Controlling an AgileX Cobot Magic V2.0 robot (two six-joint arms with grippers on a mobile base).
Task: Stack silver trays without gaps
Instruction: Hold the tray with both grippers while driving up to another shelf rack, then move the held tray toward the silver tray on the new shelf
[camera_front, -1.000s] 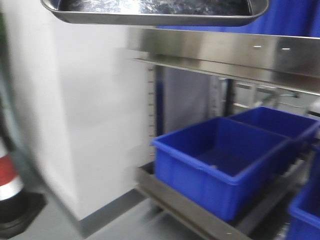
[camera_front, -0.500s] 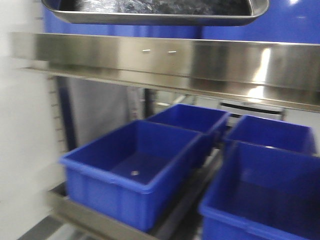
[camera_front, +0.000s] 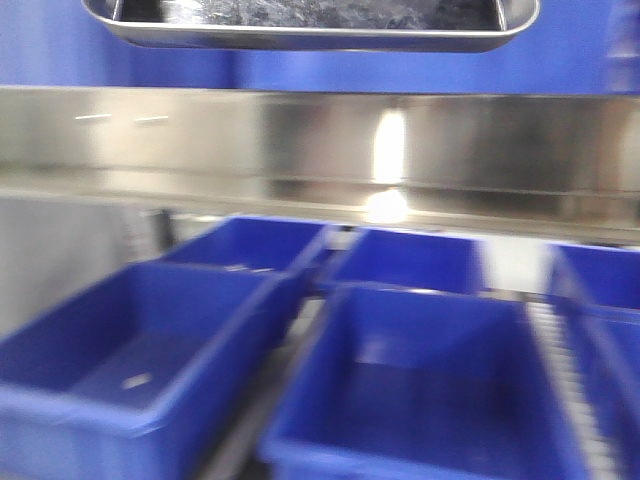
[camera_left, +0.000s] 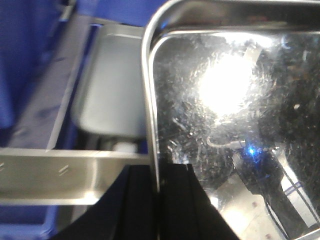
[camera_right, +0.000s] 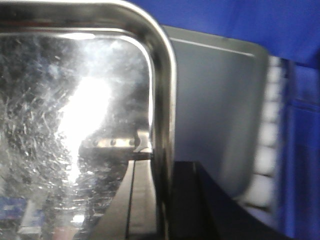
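Observation:
A silver tray (camera_front: 300, 40) hangs at the top of the front view, level, above the shelf rail. In the left wrist view its scratched, shiny bottom (camera_left: 225, 100) fills the right side, and my left gripper (camera_left: 157, 169) is shut on its left rim. In the right wrist view the same tray (camera_right: 75, 100) fills the left side, with my right gripper (camera_right: 162, 162) shut on its right rim. Below and beyond the held tray lies a second, duller silver tray (camera_left: 110, 85) (camera_right: 215, 95), partly hidden by the held one.
A long steel shelf rail (camera_front: 320, 150) runs across under the held tray. Below it stand several blue bins: two in front (camera_front: 130, 360) (camera_front: 420, 390), two behind (camera_front: 250, 245) (camera_front: 410, 260), and more at the right edge (camera_front: 600, 280).
The front view has swung right: the white wall and the striped cone have left the frame and more blue bins have come in. The tray keeps its place between both grippers.

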